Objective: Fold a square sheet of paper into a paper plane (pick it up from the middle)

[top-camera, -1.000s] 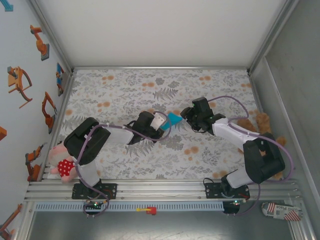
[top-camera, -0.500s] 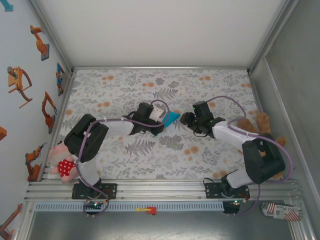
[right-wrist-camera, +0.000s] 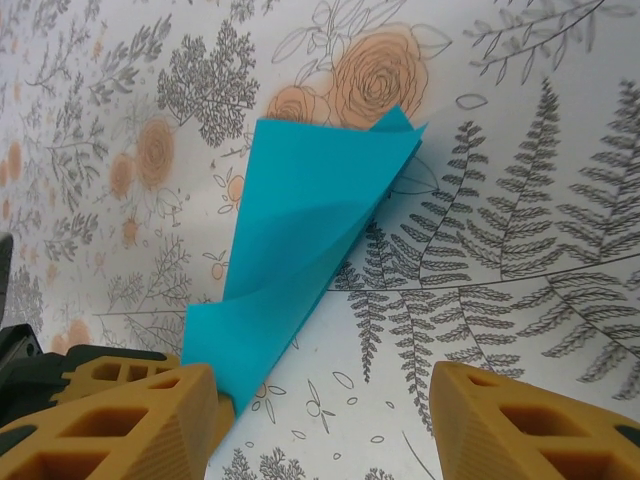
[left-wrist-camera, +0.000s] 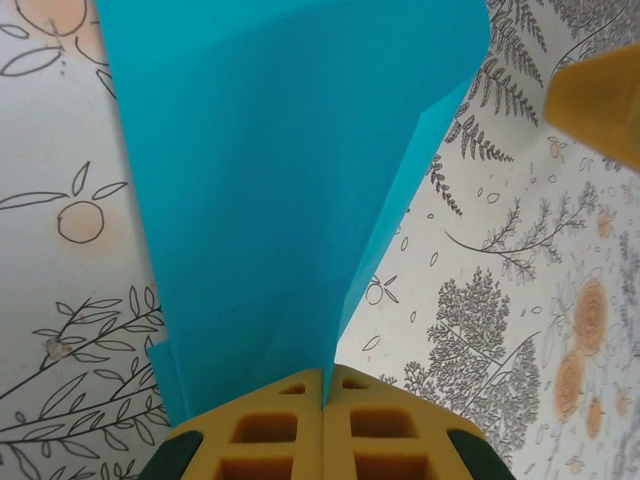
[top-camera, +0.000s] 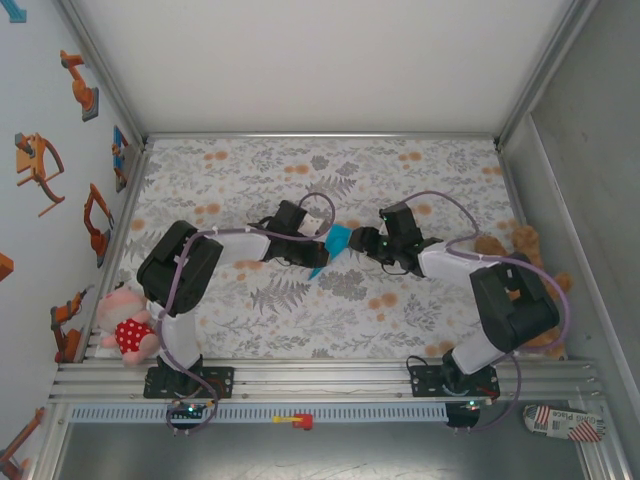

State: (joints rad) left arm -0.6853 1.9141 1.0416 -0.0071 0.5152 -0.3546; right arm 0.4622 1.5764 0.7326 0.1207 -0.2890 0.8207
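Note:
The turquoise sheet of paper (top-camera: 337,241) is folded along a crease into a narrow wedge and hangs just above the tablecloth at mid-table. My left gripper (top-camera: 318,252) is shut on its narrow end; in the left wrist view the crease runs straight into the closed yellow pads (left-wrist-camera: 325,385) and the paper (left-wrist-camera: 280,180) fans out above them. My right gripper (top-camera: 362,243) faces it from the right, open, with its left fingertip (right-wrist-camera: 150,420) beside the paper's (right-wrist-camera: 300,240) lower edge and nothing between the fingers (right-wrist-camera: 325,390). Whether this is the paper plane's dart shape I cannot tell.
The floral tablecloth (top-camera: 400,300) covers the table. A pink plush toy (top-camera: 125,335) lies at the near left edge and a brown teddy (top-camera: 522,245) sits by the right wall. White walls close off the back and both sides.
The left gripper has turned and shifted slightly with the paper, which now stands more edge-on. The right gripper has moved left, closer to the paper.

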